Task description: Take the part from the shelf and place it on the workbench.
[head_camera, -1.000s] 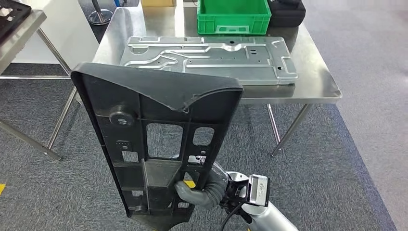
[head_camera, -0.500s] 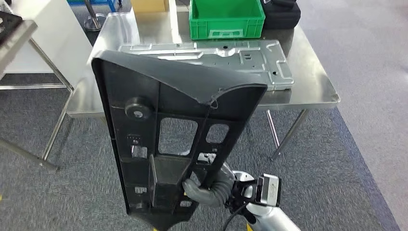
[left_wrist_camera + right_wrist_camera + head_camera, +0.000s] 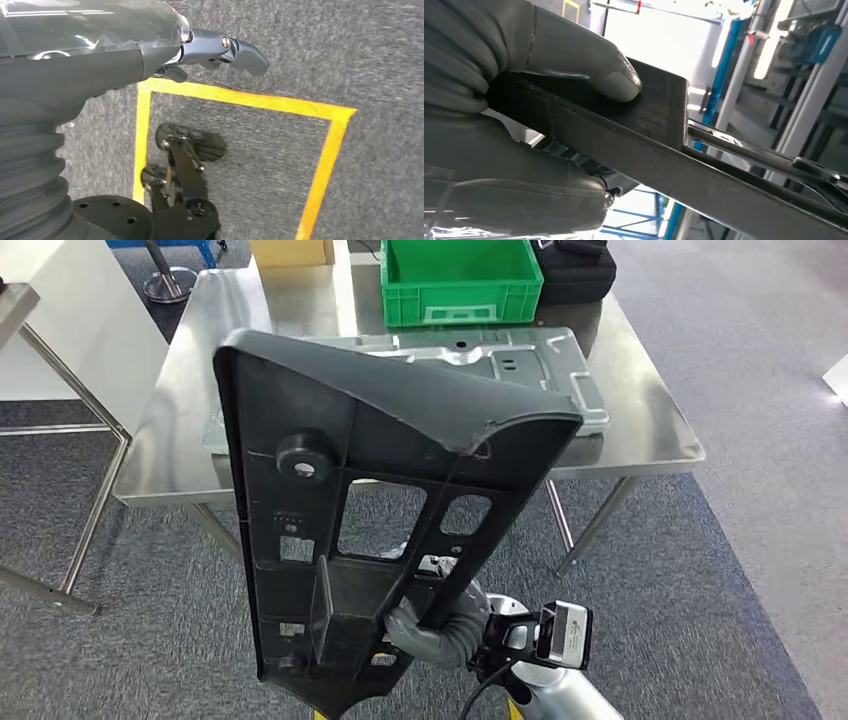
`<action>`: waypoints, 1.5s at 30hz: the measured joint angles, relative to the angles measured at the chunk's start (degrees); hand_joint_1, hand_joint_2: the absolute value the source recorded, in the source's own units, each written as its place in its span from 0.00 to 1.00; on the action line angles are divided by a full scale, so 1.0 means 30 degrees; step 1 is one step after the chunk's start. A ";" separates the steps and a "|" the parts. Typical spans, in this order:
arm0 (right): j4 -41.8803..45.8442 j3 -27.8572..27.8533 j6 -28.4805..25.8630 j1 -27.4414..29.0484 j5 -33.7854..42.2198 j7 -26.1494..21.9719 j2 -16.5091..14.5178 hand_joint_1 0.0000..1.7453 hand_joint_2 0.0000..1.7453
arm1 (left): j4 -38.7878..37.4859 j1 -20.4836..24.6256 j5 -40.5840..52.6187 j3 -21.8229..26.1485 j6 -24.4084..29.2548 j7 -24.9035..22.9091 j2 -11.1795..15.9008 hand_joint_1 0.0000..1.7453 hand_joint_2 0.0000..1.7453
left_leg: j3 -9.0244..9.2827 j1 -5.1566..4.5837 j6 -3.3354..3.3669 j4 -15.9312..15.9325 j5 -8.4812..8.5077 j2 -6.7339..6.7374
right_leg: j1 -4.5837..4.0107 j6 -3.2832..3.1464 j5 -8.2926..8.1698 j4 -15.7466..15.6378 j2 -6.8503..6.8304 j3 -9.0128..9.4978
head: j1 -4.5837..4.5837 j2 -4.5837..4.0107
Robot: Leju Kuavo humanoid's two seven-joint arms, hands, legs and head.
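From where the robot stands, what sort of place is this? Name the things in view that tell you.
Most likely a factory or workshop floor. A steel workbench holds a stamped metal plate and a green parts crate, the right hand grips a black moulded part, and yellow floor tape marks a zone.

A green plastic crate stands at the far side of the steel tabletop, with a black case just beside it on the right and a cardboard box to its left. A stamped grey metal panel lies flat in front of the crate. Grey carpet covers the floor. Yellow tape lines mark a rectangle on it.
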State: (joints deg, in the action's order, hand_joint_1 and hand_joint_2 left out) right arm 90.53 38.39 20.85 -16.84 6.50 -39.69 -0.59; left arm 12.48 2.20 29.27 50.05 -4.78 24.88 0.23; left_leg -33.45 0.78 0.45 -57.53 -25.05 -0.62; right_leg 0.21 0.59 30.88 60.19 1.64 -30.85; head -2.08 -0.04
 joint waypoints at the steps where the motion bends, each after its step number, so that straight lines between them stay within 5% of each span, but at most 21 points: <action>1: 0.0027 -0.0035 0.0000 -0.0007 0.0005 -0.0011 0.0005 0.94 1.00 | -0.0002 0.0002 0.0044 0.0000 -0.0004 0.0007 -0.0004 0.00 1.00 | 0.0168 0.0030 0.0104 0.0092 -0.0063 0.0058 | -0.0001 0.0069 0.0414 0.0953 -0.0134 -0.0470 | 0.0033 0.0000; 4: 0.0031 -0.0095 -0.0045 0.0092 -0.0062 -0.0029 0.0065 0.94 1.00 | -0.0004 0.0008 0.0175 0.0000 -0.0018 0.0020 0.0000 0.00 1.00 | 0.0529 -0.0019 0.0243 0.0120 -0.0371 0.0202 | 0.0049 0.0180 0.1403 0.4607 -0.0341 -0.2841 | 0.0080 -0.0002; 6: 0.0033 -0.0130 -0.0098 0.0158 -0.0208 -0.0029 0.0133 0.94 1.00 | -0.0004 0.0007 0.0266 0.0000 -0.0040 0.0024 0.0004 0.00 1.00 | 0.0872 -0.0040 0.0213 0.0118 -0.0631 0.0245 | 0.0058 0.0163 0.0395 0.4448 -0.0392 -0.3304 | 0.0084 -0.0002; 8: 0.0035 -0.0159 -0.0113 0.0171 -0.0313 -0.0029 0.0180 0.94 1.00 | -0.0007 0.0017 0.0348 0.0000 -0.0071 0.0024 0.0000 0.00 1.00 | 0.1271 -0.0059 0.0120 0.0122 -0.0943 0.0256 | 0.0019 0.0002 -0.1412 0.1998 -0.0484 -0.2449 | 0.0084 0.0000; 10: 0.0048 -0.0190 -0.0107 0.0176 -0.0355 -0.0029 0.0200 0.94 1.00 | -0.0007 0.0047 0.0419 0.0002 -0.0091 0.0020 -0.0007 0.00 1.00 | 0.1512 -0.0130 -0.0061 0.0082 -0.1216 0.0264 | -0.0096 -0.0206 -0.2165 0.0113 -0.0579 -0.1649 | 0.0078 0.0000; 15: 0.0111 -0.0221 -0.0091 0.0203 -0.0383 -0.0031 0.0199 0.94 1.00 | -0.0002 0.0117 0.0470 0.0022 -0.0097 0.0009 -0.0003 0.00 1.00 | 0.1496 -0.0145 -0.0555 -0.0376 -0.1832 0.0377 | -0.0024 -0.0660 -0.1827 -0.0613 -0.0456 -0.1186 | 0.0049 0.0000; 18: 0.0135 -0.0223 -0.0080 0.0236 -0.0390 -0.0031 0.0197 0.94 1.00 | 0.0000 0.0115 0.0481 0.0049 -0.0113 0.0009 0.0002 0.00 1.00 | -0.0393 -0.0056 -0.0789 -0.3888 -0.3200 0.0352 | 0.0032 -0.0845 -0.1585 -0.0732 -0.0440 -0.0794 | 0.0009 0.0000; 20: 0.0131 -0.0223 -0.0080 0.0301 -0.0393 -0.0029 0.0197 0.94 1.00 | 0.0000 0.0066 0.0479 0.0071 -0.0113 0.0002 0.0011 0.00 1.00 | -0.1705 -0.0018 -0.0875 -0.5547 -0.3239 0.0353 | 0.0025 -0.0850 -0.1347 -0.0720 -0.0376 -0.0537 | 0.0011 0.0000; 22: 0.0131 -0.0223 -0.0075 0.0332 -0.0397 -0.0029 0.0197 0.94 1.00 | 0.0000 0.0032 0.0479 0.0076 -0.0111 -0.0004 0.0015 0.00 1.00 | -0.1664 -0.0007 -0.0853 -0.4261 -0.1673 0.0354 | 0.0030 -0.0791 -0.1051 -0.0709 -0.0297 -0.0126 | 0.0015 0.0000; 24: 0.0128 -0.0224 -0.0038 0.0324 -0.0390 -0.0029 0.0197 0.94 1.00 | 0.0000 0.0020 0.0479 0.0091 -0.0078 -0.0004 0.0020 0.00 1.00 | -0.0797 -0.0050 -0.0707 -0.1723 -0.0048 0.0329 | 0.0008 -0.0659 -0.0729 -0.0701 -0.0255 0.0268 | 0.0027 0.0000; 25: 0.0124 -0.0226 -0.0016 0.0316 -0.0383 -0.0031 0.0197 0.94 1.00 | 0.0000 0.0033 0.0483 0.0098 -0.0047 -0.0007 0.0022 0.00 1.00 | -0.0448 -0.0099 -0.0584 -0.0857 0.0251 0.0317 | -0.0011 -0.0570 -0.0617 -0.0689 -0.0238 0.0354 | 0.0027 0.0000; 29: 0.0124 -0.0310 0.0087 0.0297 -0.0377 -0.0025 0.0199 0.94 1.00 | 0.0000 0.0075 0.0492 0.0111 0.0077 -0.0007 0.0022 0.00 1.00 | -0.0129 -0.0144 -0.0127 -0.0181 -0.0017 0.0287 | -0.0045 -0.0202 -0.0378 -0.0717 -0.0244 0.0417 | 0.0044 0.0000; 31: 0.0142 -0.0400 0.0115 0.0255 -0.0394 -0.0031 0.0200 0.94 1.00 | 0.0000 0.0083 0.0498 0.0115 0.0084 -0.0005 0.0018 0.00 1.00 | 0.0133 -0.0047 0.0114 0.0041 -0.0075 0.0299 | -0.0043 -0.0020 0.0111 0.0166 -0.0299 0.0082 | 0.0091 0.0000; 34: 0.0059 -0.0505 -0.0051 0.0268 -0.0617 -0.0033 0.0224 0.94 1.00 | 0.0000 0.0110 0.0537 0.0120 0.0078 -0.0006 0.0020 0.00 1.00 | 0.0415 -0.0066 0.0320 0.0107 -0.0289 0.0319 | 0.0045 0.0115 0.1315 0.3784 -0.0357 -0.2134 | 0.0140 0.0000; 36: -0.0062 -0.0576 -0.0465 0.0288 -0.0964 -0.0029 0.0270 0.94 1.00 | 0.0000 0.0101 0.0614 0.0146 0.0064 -0.0006 0.0024 0.00 1.00 | 0.0633 -0.0086 0.0325 0.0092 -0.0493 0.0306 | 0.0062 0.0141 0.0877 0.4622 -0.0389 -0.3095 | 0.0140 0.0000; 38: -0.0226 -0.0737 -0.1138 0.0177 -0.1422 -0.0022 0.0332 0.94 1.00 | 0.0000 0.0091 0.0685 0.0202 0.0033 0.0000 0.0024 0.00 1.00 | 0.0966 -0.0089 0.0257 0.0066 -0.0757 0.0276 | 0.0051 0.0043 -0.0895 0.2561 -0.0441 -0.2562 | 0.0144 0.0000; 40: -0.0564 -0.1040 -0.2050 -0.0194 -0.2093 0.0069 0.0432 0.94 1.00 | -0.0004 0.0115 0.0714 0.0270 0.0013 0.0016 0.0016 0.00 1.00 | 0.1187 -0.0138 0.0096 0.0022 -0.1010 0.0262 | -0.0041 -0.0127 -0.1978 0.0331 -0.0484 -0.1680 | 0.0144 0.0000; 45: -0.2003 -0.2109 -0.6169 -0.1887 -0.6229 0.1274 0.0676 0.94 1.00 | -0.0007 0.0247 0.0589 0.0506 -0.0035 0.0104 -0.0029 0.00 1.00 | 0.1206 -0.0201 -0.0365 -0.0097 -0.1338 0.0313 | -0.0010 -0.0473 -0.1928 -0.0608 -0.0364 -0.1245 | 0.0144 0.0000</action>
State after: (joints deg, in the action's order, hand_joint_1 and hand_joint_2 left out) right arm 84.52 32.07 2.34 -22.50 -12.18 -35.87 1.44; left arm 12.46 2.95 31.04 51.57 -4.88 25.20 0.14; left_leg -29.83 0.18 -0.65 -57.82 -29.06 0.32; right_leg 0.18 -0.83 25.10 58.36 0.55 -34.59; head -1.65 -0.04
